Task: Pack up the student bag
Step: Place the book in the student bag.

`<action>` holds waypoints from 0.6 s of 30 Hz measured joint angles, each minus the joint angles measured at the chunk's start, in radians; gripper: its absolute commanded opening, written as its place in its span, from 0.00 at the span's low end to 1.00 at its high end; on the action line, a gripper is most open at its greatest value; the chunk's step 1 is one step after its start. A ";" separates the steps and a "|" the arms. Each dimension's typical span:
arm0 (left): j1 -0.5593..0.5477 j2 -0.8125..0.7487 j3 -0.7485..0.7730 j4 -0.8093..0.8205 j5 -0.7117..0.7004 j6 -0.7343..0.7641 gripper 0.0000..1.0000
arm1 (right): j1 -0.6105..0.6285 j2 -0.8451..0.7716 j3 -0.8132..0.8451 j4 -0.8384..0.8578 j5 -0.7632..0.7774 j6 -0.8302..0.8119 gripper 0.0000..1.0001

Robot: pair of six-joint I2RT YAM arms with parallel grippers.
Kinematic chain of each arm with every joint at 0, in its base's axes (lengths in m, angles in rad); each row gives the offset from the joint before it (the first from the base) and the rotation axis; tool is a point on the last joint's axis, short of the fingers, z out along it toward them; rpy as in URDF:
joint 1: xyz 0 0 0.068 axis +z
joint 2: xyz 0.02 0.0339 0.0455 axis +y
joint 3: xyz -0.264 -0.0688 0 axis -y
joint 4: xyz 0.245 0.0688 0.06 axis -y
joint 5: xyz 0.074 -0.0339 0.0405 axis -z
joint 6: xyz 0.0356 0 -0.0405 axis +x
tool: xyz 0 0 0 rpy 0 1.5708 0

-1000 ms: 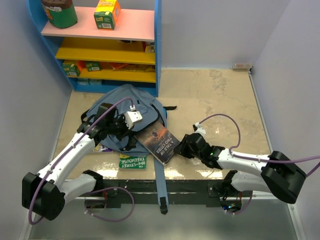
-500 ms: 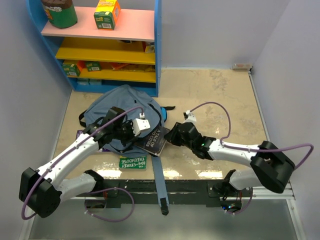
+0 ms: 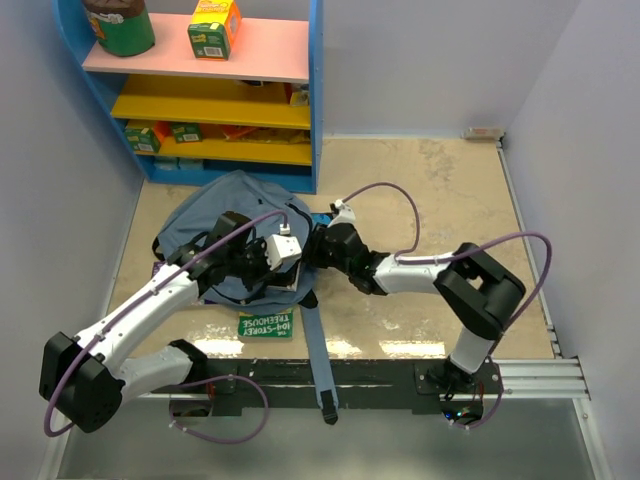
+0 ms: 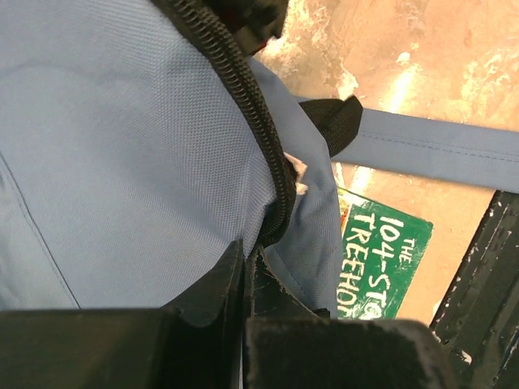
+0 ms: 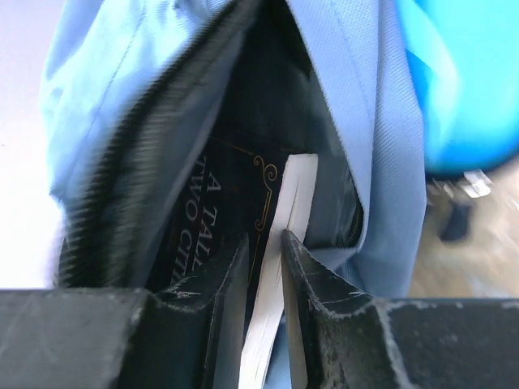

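The slate-blue student bag [image 3: 225, 215] lies on the floor in front of the shelf, its opening facing right. My left gripper [image 3: 262, 262] is shut on the bag's fabric by the black zipper [image 4: 255, 130] and holds the opening up. My right gripper [image 3: 312, 247] is shut on a dark book [image 5: 231, 219] titled "A Tale of Two Cities", its white page edge [image 5: 280, 267] between the fingers. The book is inside the bag's open mouth [image 5: 268, 105]. In the top view the book is almost wholly hidden by the bag and both grippers.
A green "104-Storey Treehouse" book [image 3: 266, 324] lies on the floor by the bag, also in the left wrist view [image 4: 381, 255]. A long blue strap [image 3: 318, 360] runs toward the near rail. The blue shelf unit [image 3: 205, 85] with boxes stands behind the bag.
My right gripper has moved left with the dark book, pushing it into the bag's opening. My left gripper keeps hold of the bag's edge, shifted slightly.
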 measured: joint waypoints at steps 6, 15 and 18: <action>0.001 0.002 0.012 -0.019 -0.024 0.000 0.00 | -0.005 0.141 0.117 0.069 -0.024 -0.007 0.23; 0.002 0.002 0.032 -0.040 -0.034 0.001 0.00 | 0.023 0.153 0.155 0.151 -0.037 -0.048 0.24; 0.002 0.002 0.036 -0.041 -0.039 0.002 0.00 | 0.028 0.089 0.090 0.166 -0.050 -0.052 0.25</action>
